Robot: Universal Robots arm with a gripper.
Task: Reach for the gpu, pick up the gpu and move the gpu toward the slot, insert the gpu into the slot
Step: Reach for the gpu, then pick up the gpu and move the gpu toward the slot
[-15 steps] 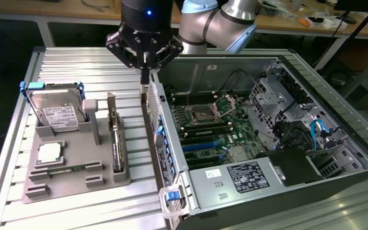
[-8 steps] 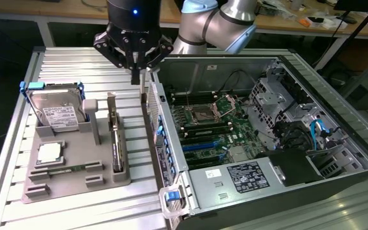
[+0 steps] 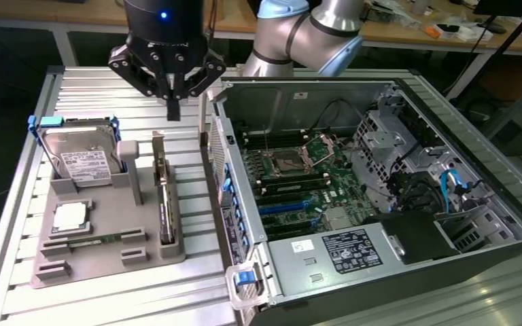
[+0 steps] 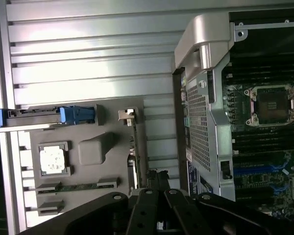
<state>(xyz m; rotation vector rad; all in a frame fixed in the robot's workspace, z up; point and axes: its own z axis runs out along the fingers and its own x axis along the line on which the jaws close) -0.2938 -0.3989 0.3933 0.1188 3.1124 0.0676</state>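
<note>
Pincer (image 3: pixel 172 109) closed on nothing, poised above grey fixture tray (image 3: pixel 107 261). Gpu (image 3: pixel 164 214) at 6 o'clock from pincer in exterior view, standing on edge in tray, not gripped; open computer case (image 3: pixel 288 102) at 4 o'clock. Risk: descent with fingers together, striking card's top edge; slight offset, tipping thin card. Hard to make out: target slot on motherboard (image 3: pixel 334 163); card faces, seen edge-on.

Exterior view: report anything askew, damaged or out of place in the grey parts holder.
Nothing stands out. The gpu stands on edge in its groove of the grey holder, the hard drive sits upright in its cradle, and the gripper hangs above the gpu's bracket end, touching nothing.
</note>
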